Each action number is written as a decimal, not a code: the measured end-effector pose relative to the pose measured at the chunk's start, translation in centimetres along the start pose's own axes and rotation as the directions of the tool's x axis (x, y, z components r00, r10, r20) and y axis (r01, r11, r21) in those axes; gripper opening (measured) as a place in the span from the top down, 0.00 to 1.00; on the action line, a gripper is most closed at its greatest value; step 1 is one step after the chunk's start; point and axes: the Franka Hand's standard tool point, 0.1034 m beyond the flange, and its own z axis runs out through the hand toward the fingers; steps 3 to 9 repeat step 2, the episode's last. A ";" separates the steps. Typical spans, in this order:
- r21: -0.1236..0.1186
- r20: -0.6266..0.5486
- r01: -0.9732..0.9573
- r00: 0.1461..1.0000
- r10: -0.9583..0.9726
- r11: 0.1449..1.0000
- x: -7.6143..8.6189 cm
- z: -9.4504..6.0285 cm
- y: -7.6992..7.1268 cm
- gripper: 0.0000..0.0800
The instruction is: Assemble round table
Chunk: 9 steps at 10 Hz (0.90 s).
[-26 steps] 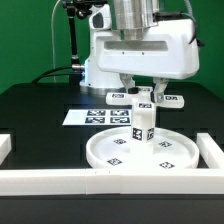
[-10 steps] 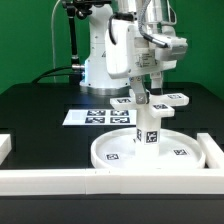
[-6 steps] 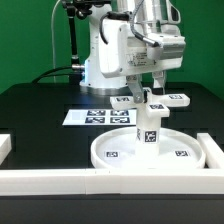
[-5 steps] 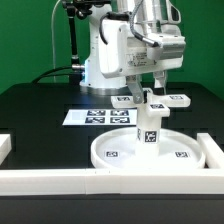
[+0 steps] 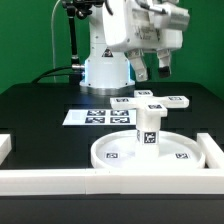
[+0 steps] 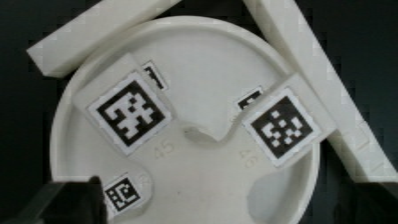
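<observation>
The large rimmed round disc (image 5: 120, 155) lies flat at the front of the black table. The short cylindrical leg (image 5: 147, 126) stands upright on the disc, at about its middle, with tags on its sides. The cross-shaped base (image 5: 152, 100) sits on top of the leg. My gripper (image 5: 151, 68) hangs open and empty well above the leg and base, touching nothing. In the wrist view I look down on the disc (image 6: 196, 70) with its tags; my dark fingers (image 6: 63, 203) show at the edge, wide apart.
The marker board (image 5: 98, 117) lies behind the disc toward the exterior view's left. Long white border rails run along the front (image 5: 90, 182) and stand at the right (image 5: 212, 150) and left (image 5: 5, 148). The arm's white base (image 5: 105, 72) stands at the back.
My gripper has let go of the cross-shaped base, opened, and risen up and away. The leg stays standing on the disc.
</observation>
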 end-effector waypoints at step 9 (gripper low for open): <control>-0.002 -0.003 0.005 1.000 -0.005 1.000 0.1 0.2 0.1 0.19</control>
